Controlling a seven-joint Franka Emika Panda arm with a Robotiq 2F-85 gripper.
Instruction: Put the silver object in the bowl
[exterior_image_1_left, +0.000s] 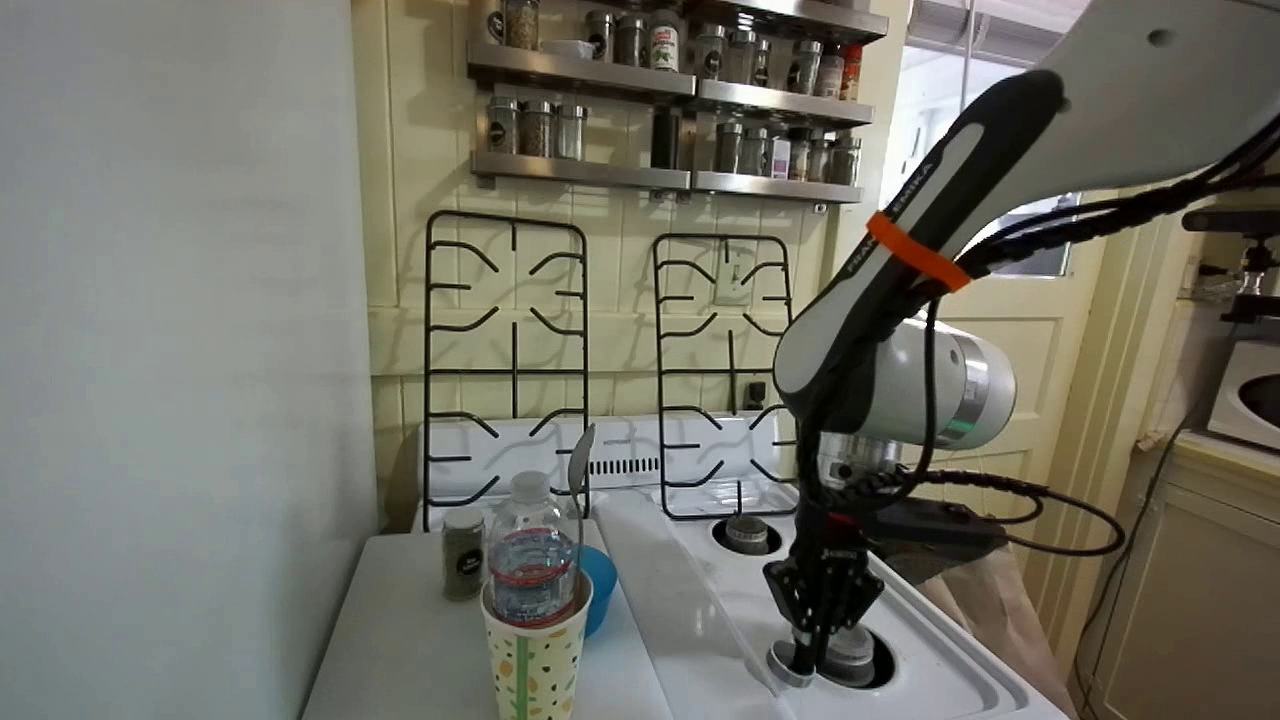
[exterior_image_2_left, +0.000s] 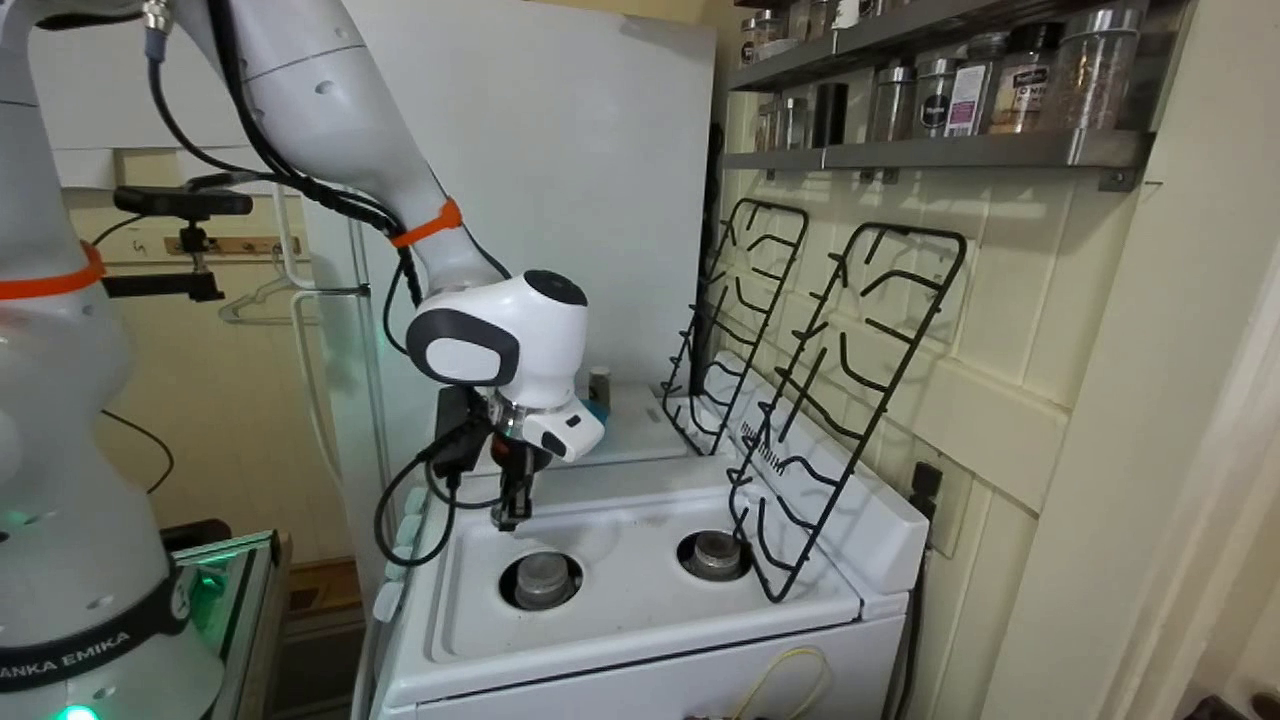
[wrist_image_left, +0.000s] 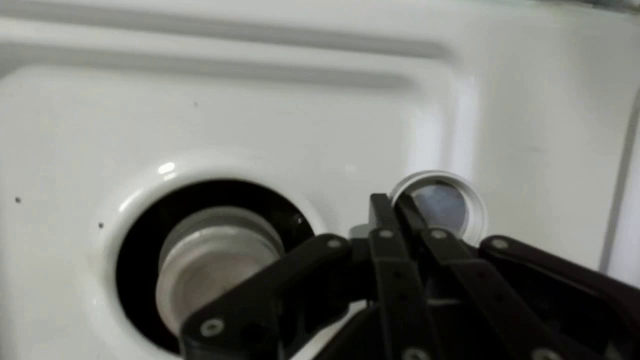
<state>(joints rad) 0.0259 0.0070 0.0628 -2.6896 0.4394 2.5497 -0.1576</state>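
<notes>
One round silver lid (wrist_image_left: 445, 202) at the jaws — not yet in the small light-blue plastic bowl (exterior_image_1_left: 602, 597).

The jaws stand nearly together with the lid's rim between their tips, so the grasp looks made, though how firm it is I cannot tell. Carrying it from the white enamel stove (exterior_image_2_left: 640, 600) to the flat white table (exterior_image_1_left: 410, 640) where the bowl stands, then letting go, seems left. Whether the lid touches the stove is unclear — the jaws mask part of it. In an exterior view the clear plastic bottle (exterior_image_1_left: 530, 550) and the patterned paper cup (exterior_image_1_left: 540, 660) cover one side of the bowl, leaving its inside hard to make out.
</notes>
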